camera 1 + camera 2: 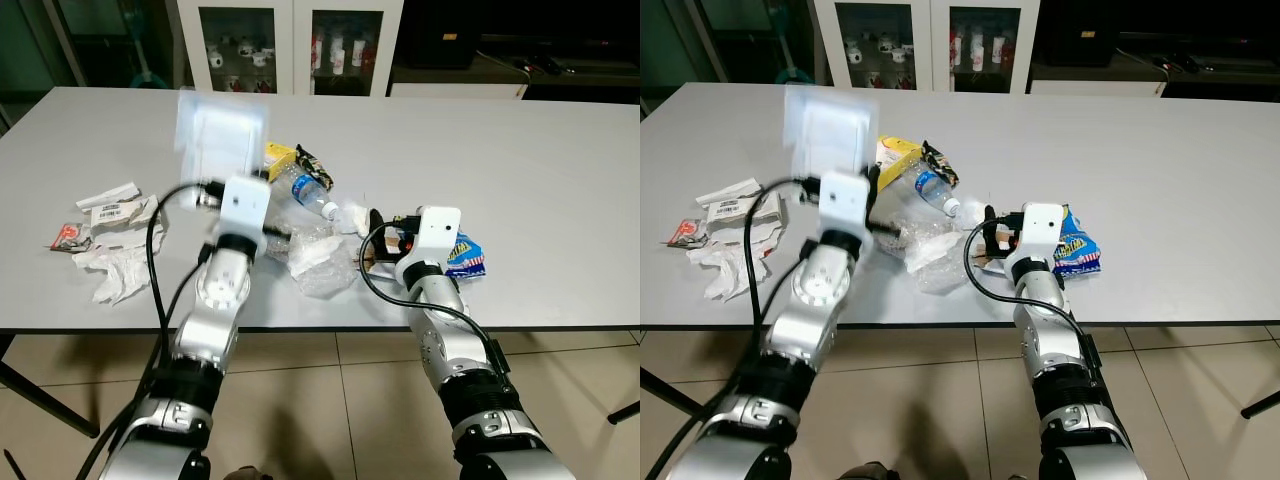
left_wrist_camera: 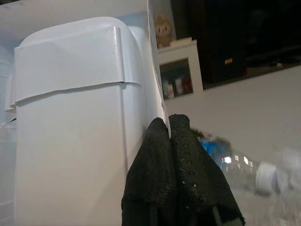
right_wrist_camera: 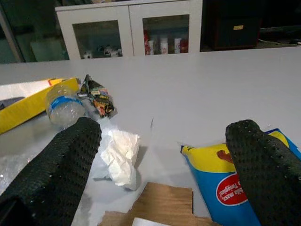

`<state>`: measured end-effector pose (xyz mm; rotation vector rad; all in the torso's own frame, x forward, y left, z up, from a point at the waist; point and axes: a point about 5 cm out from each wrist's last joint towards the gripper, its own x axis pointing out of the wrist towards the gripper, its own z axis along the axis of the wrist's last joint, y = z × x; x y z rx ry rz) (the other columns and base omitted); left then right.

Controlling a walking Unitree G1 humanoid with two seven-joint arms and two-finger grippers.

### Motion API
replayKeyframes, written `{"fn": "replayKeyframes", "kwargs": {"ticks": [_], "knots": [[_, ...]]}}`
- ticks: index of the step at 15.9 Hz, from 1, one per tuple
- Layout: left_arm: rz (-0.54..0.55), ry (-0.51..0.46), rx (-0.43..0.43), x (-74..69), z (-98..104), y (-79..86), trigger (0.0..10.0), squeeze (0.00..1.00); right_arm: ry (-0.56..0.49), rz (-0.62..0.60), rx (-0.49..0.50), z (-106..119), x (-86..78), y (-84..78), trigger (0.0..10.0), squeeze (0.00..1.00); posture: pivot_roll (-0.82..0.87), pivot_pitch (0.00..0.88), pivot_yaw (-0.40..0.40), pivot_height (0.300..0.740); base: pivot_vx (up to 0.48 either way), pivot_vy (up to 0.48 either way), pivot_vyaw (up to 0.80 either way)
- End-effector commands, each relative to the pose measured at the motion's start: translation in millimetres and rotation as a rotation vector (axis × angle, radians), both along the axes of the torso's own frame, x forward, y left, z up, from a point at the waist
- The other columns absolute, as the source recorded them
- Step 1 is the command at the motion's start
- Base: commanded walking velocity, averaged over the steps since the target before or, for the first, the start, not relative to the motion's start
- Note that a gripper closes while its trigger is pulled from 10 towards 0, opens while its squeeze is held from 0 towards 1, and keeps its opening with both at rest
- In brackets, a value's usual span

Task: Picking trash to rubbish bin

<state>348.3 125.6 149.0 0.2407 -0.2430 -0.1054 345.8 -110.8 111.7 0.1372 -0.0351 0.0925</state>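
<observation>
My left gripper [image 2: 168,126] is shut on the edge of a white box [image 1: 220,135], held up above the table and blurred. The same white box [image 2: 70,117] stands close against the fingers in the left wrist view. My right gripper [image 3: 167,129] is open, low over a piece of brown cardboard [image 3: 155,207]. A blue snack bag [image 1: 465,255] lies just right of it. A clear plastic bottle [image 1: 305,190], a yellow packet [image 1: 278,157], a dark snack wrapper [image 1: 313,165] and a crumpled tissue [image 3: 120,155] lie mid-table.
Crumpled clear plastic film [image 1: 320,260] lies between the arms near the grey table's front edge [image 1: 560,325]. White papers [image 1: 115,240] and a small red wrapper [image 1: 68,236] lie at the left. A white glass-door cabinet [image 1: 290,45] stands behind the table.
</observation>
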Motion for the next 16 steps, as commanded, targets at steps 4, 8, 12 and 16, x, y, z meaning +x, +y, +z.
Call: {"fn": "replayKeyframes", "kwargs": {"ticks": [4,8,12,16], "knots": [[0.044,-0.023,-0.046,-3.8,-3,2.6,10.0,0.00,-0.051,-0.017,0.031,7,-0.6,-3.2,10.0,0.00,0.02,0.000,-0.006,0.716,0.000,0.000,0.00],[0.033,-0.042,-0.030,-3.8,-2,-0.5,10.0,0.00,-0.050,-0.015,0.030,6,-1.3,-2.6,10.0,0.00,0.01,0.000,-0.007,0.716,0.000,0.000,0.00],[0.024,-0.048,-0.033,-4.8,-3,-5.5,10.0,0.00,-0.051,-0.017,0.030,7,-0.7,-3.8,10.0,0.00,0.02,0.000,-0.016,0.716,0.000,0.000,0.00],[0.012,-0.051,-0.016,-5.3,-3,-7.4,10.0,0.00,-0.043,-0.011,0.027,5,-0.5,-3.7,10.0,0.00,0.02,0.000,-0.022,0.716,0.000,0.000,0.00]]}}
